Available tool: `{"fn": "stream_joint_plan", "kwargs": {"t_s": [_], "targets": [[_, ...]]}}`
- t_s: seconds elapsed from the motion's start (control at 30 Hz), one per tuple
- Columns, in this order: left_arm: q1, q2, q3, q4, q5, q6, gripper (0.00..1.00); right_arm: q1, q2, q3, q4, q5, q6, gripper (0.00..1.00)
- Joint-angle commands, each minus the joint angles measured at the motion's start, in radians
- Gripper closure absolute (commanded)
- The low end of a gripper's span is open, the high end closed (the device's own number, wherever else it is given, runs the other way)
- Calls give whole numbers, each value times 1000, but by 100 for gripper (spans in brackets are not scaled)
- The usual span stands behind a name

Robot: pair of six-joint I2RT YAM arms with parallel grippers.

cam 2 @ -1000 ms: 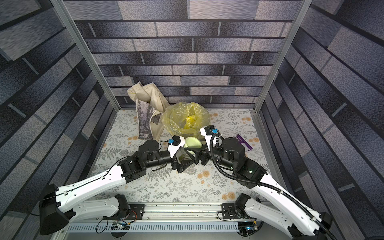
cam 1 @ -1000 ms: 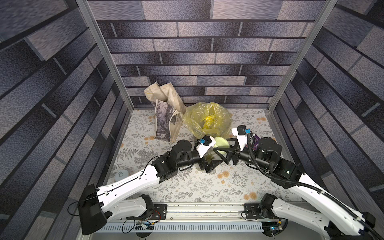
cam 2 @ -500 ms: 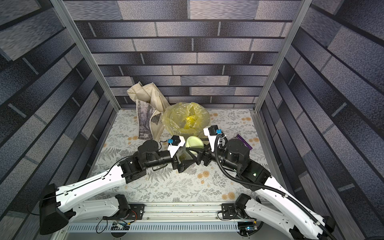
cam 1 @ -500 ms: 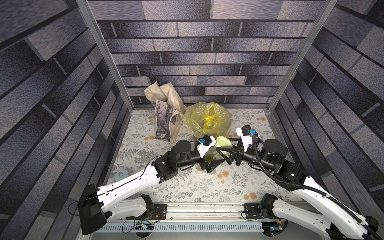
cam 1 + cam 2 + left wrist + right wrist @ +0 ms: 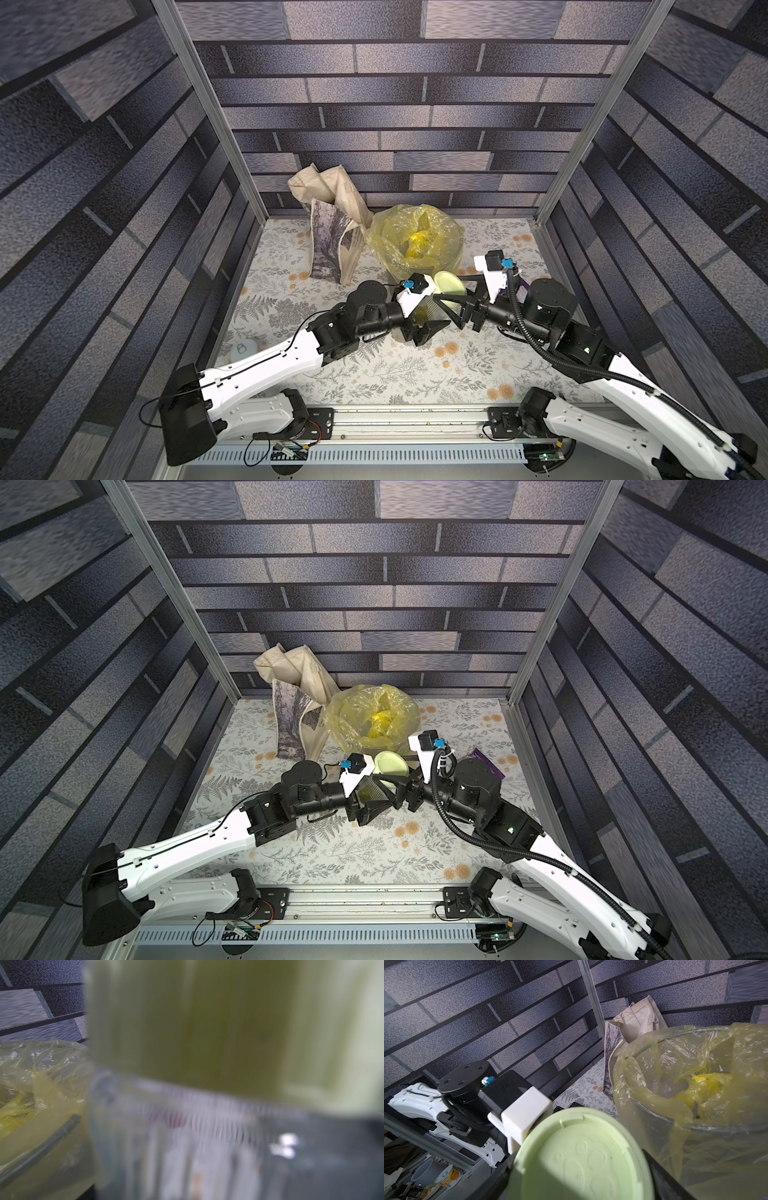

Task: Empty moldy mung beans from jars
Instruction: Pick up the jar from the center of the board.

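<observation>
My right jaws clamp the lid [image 5: 448,282] for unscrewing; my left jaws bracket the jar [image 5: 371,792], grip unclear, bucket [image 5: 455,253] at twelve o'clock.

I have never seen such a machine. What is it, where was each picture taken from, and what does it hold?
It is a robot with two arms, each ending in a two-fingered hand. Two pictures look down from above; two come from cameras on the wrists. On the floral table stand a cream cloth tote and a grey bucket lined with a yellow plastic bag. The right hand grips the pale green round lid of a clear ribbed jar; the left hand reaches around the jar's body.
</observation>
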Motion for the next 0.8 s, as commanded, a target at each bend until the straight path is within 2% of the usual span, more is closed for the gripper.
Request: {"fn": "stream_joint_plan", "kwargs": {"t_s": [0.0,0.27,0.43,0.53,0.67,0.77], "targets": [[0,-13,14,17,-18,16,18,6,-10,20,118,-8,15,44],[5,-56,-18,55,-52,14,27,6,-5,7,117,9,16,40],[17,-66,-21,53,-26,3,31,6,-2,-3,126,17,19,37],[34,-66,-21,55,27,-14,31,5,3,-5,129,8,10,37],[74,-69,-21,76,156,-66,33,6,1,-16,153,-10,-13,37],[89,-76,-21,74,190,-76,35,6,0,-25,172,-22,-24,36]]}}
